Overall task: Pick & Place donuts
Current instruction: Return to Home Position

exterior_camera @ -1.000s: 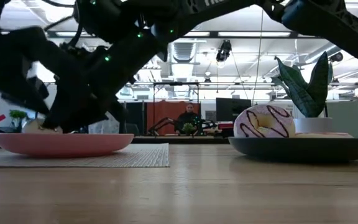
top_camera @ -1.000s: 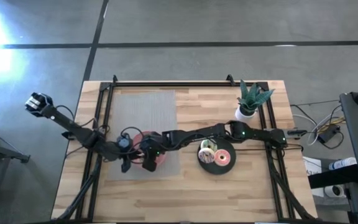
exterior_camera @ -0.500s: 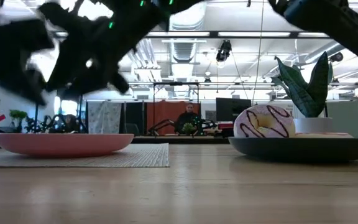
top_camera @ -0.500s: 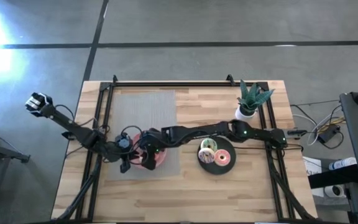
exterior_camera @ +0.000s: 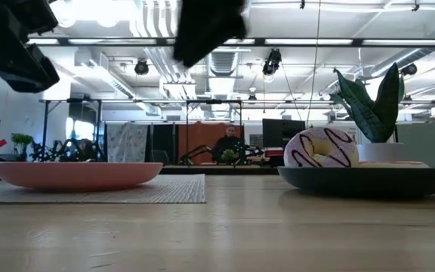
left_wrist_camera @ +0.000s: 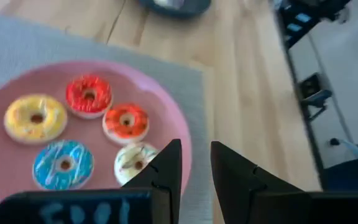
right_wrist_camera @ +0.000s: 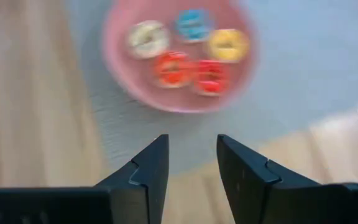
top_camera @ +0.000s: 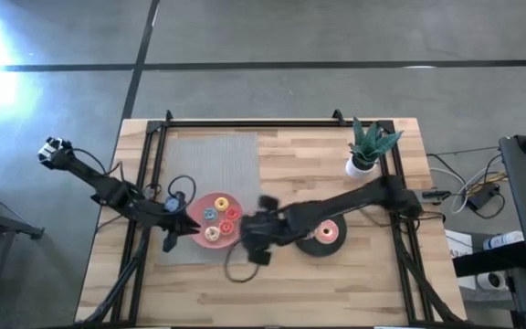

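Five small donuts (left_wrist_camera: 126, 122) on pink plate (left_wrist_camera: 166, 127), three large donuts (exterior_camera: 319, 147) (top_camera: 327, 231) on black plate (exterior_camera: 368, 181), left pincer (left_wrist_camera: 196, 149), right pincer (right_wrist_camera: 192, 143) both apart.

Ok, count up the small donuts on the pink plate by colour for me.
yellow donut: 1
red donut: 1
orange donut: 1
blue donut: 1
white donut: 1
Total: 5, all lying on the pink plate.

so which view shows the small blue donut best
The left wrist view: the small blue donut lies close and whole on the pink plate. Right wrist shows it farther off, high view tiny, low view hides it.
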Robot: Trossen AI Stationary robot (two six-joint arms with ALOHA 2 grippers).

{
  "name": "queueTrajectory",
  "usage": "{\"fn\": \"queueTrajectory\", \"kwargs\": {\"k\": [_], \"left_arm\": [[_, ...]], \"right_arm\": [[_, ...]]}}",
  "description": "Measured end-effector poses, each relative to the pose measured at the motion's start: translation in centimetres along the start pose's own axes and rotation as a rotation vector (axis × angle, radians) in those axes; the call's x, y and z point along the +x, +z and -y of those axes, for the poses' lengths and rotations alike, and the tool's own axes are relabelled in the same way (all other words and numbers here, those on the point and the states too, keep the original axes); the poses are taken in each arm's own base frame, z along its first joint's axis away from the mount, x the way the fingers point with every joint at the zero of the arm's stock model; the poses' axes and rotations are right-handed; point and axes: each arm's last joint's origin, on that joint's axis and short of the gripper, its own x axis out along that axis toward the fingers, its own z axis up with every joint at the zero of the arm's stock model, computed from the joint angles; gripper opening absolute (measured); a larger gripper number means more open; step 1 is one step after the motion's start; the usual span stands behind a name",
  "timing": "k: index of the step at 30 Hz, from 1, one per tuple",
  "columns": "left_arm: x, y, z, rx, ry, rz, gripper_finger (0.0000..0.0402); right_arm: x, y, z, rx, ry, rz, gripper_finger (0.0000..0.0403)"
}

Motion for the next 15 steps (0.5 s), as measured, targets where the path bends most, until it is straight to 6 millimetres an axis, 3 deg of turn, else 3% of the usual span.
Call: {"fn": "queueTrajectory", "kwargs": {"k": [7, 12, 15], "left_arm": [[-2.2, 1.6, 0.0, 0.017, 0.068, 0.131, 0.006], [-4.3, 3.2, -0.5, -0.038, 0.34, 0.294, 0.006], [-5.3, 4.2, -0.2, -0.099, 0.36, 0.357, 0.006]], "right_arm": [[-5.4, -5.9, 3.6, 0.195, -0.035, 0.047, 0.0116], [-8.8, -10.0, 8.5, 0.297, 0.062, 0.153, 0.0108], [-9.9, -12.6, 10.9, 0.323, 0.104, 0.184, 0.0104]]}}
